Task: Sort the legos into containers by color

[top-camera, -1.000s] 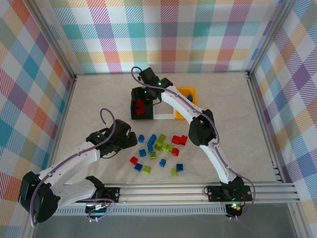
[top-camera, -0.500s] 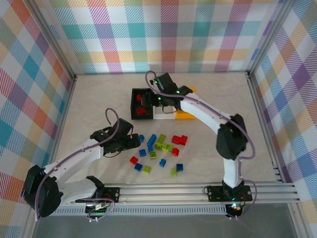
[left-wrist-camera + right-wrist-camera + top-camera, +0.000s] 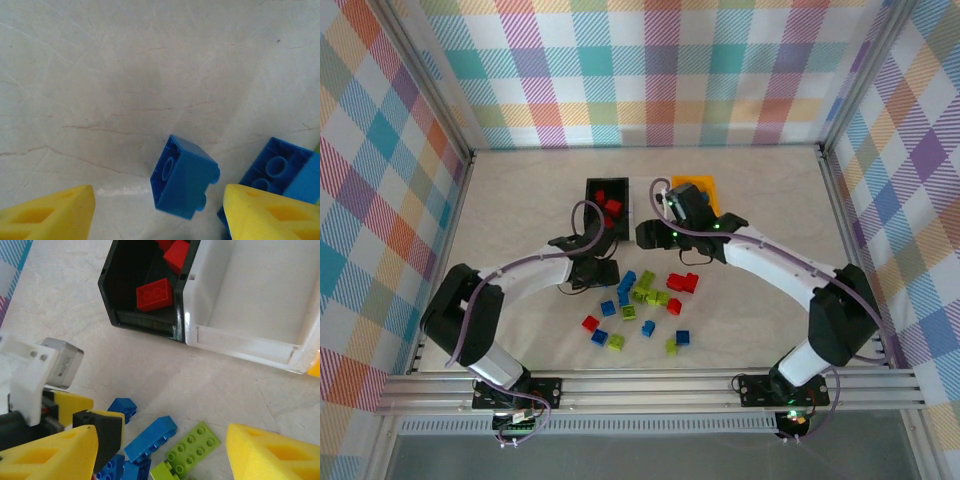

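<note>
holds nothing in the left gripper point(image 3: 159, 202): yellow fingers parted either side of a blue lego point(image 3: 182, 177) lying on the table point(image 3: 520, 220), gaps on both sides. hangs the right gripper point(image 3: 161, 440) wide and empty just before the black bin point(image 3: 107, 285), red legos point(image 3: 155, 294) inside, white bin point(image 3: 200, 305) touching it. shows loose legos point(image 3: 645, 300) scattered near the bins.

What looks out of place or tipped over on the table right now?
One small blue brick lies on its side between the fingers of the left pincer, studs pointing sideways, hollow underside showing. Some red bricks sit inside the black bin; no spill or damage shows.
</note>
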